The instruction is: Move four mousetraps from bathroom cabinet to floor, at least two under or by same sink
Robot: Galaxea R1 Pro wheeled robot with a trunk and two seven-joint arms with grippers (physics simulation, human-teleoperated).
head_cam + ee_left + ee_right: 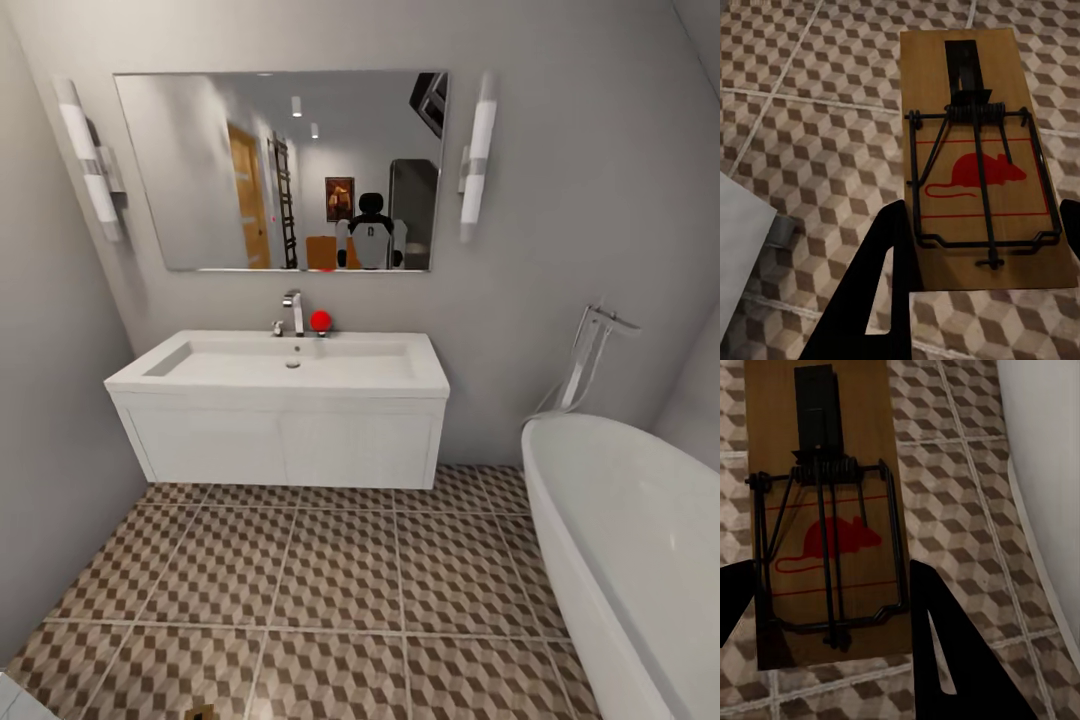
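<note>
The bathroom floor (pixel 340 570) is stretching ahead toward the bathroom sink (pixel 290 365), beside a white bathtub (pixel 630 540). The left hand (pixel 979 240) is gripping one mousetrap (pixel 979 157) above the tiles; the right hand (pixel 832 592) is clamping another mousetrap (pixel 821 510). Releasing here risks both landing well away from the sink. No writing is showing, merely red mouse emblems.

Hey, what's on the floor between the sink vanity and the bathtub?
Nothing: in the head view, bare patterned floor tiles separate the white vanity from the bathtub.
</note>
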